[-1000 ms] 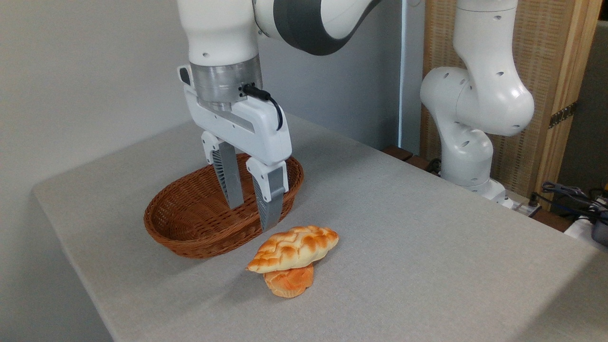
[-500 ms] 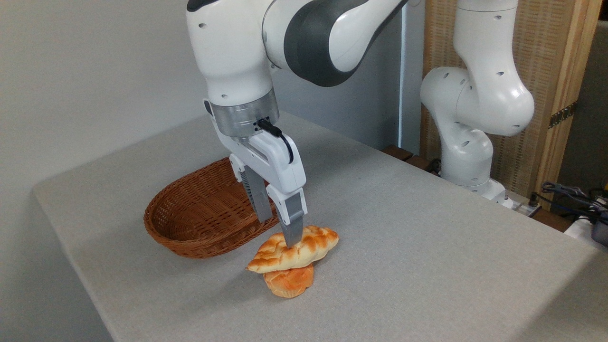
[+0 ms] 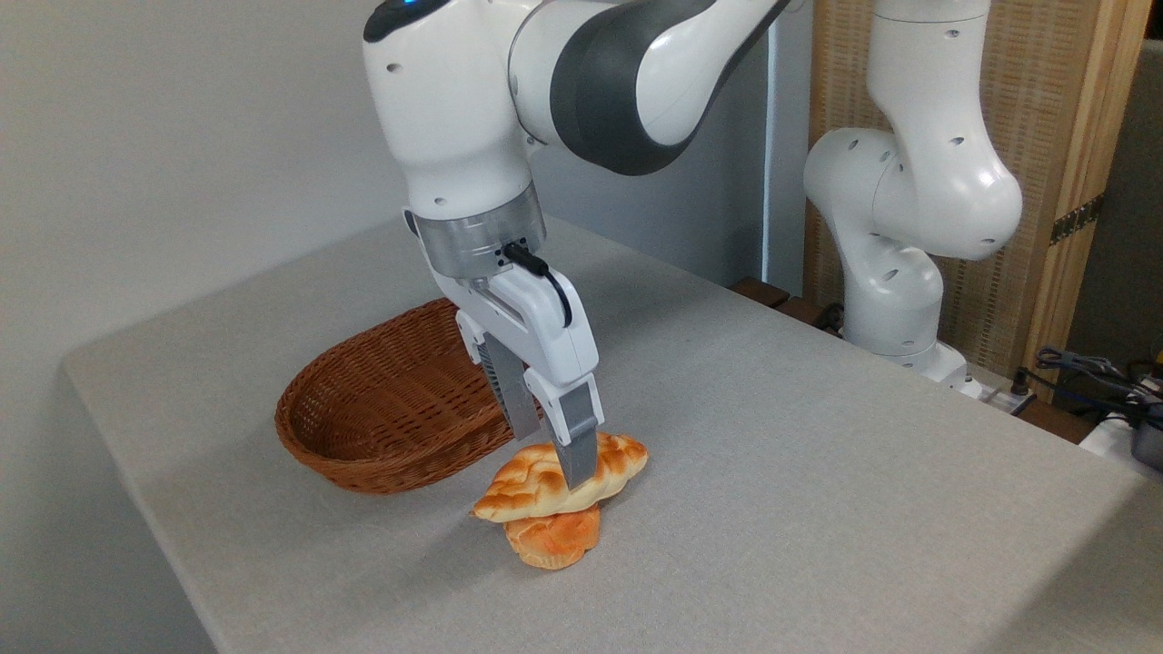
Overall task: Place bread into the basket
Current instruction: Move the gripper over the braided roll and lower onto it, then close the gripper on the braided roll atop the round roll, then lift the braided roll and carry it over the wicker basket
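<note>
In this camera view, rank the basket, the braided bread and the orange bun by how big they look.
Largest to smallest:
1. basket, clearly the biggest, though partly hidden by the claw
2. braided bread
3. orange bun, partly covered by the bread lying on it

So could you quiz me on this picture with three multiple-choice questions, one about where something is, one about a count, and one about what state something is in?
1. What does the braided loaf lie on?
A. a small orange bun
B. the basket floor
C. a plate

2. How many pieces of bread are on the table?
A. one
B. two
C. four

3. How does the gripper stand at the loaf?
A. high above it, well clear
B. fingers down astride its middle
C. carrying it over the basket

Answers:
1 A: the loaf rests across the top of the orange bun, beside the basket and not in it.
2 B: only the loaf and the bun show.
3 B: one finger is in front of the loaf and the other behind it, and the loaf is not yet lifted.
</note>
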